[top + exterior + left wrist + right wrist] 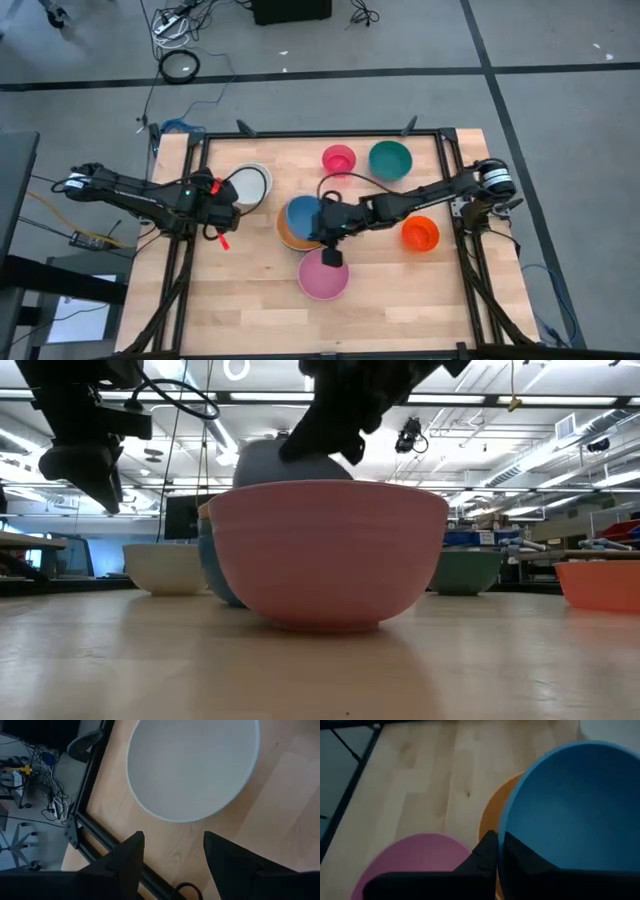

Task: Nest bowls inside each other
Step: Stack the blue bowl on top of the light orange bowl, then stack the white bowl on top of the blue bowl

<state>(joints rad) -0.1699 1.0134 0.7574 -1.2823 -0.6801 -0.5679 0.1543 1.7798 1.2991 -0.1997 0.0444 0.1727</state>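
Right gripper [326,232] has its fingers pinched on the rim of the blue bowl [303,216], one inside and one outside the wall, near the middle of the table. That grip on the edge suits carrying a bowl too wide to span. The blue bowl sits over the orange bowl [287,237], probably so it can nest there; whether it has settled fully I cannot tell.

By size: the big pink bowl [323,276] lies nearest the front edge, just beside the gripper. The white bowl [250,186] stands to the left, with the left gripper [226,213] just beside it, fingers spread and empty, apparently waiting. Then come the green bowl [390,159] at the back, the orange-red bowl [421,234] to the right, and the small pink bowl [339,158] beside the green one.

From overhead every bowl's place is plain, but the grip is not. The right wrist camera shows a dark finger pressed against the blue wall, with orange peeping out beneath. At table height, the big pink bowl hides most of the stack behind it. The left wrist camera confirms its fingers [125,857] stand apart with bare wood between them, short of the white bowl.
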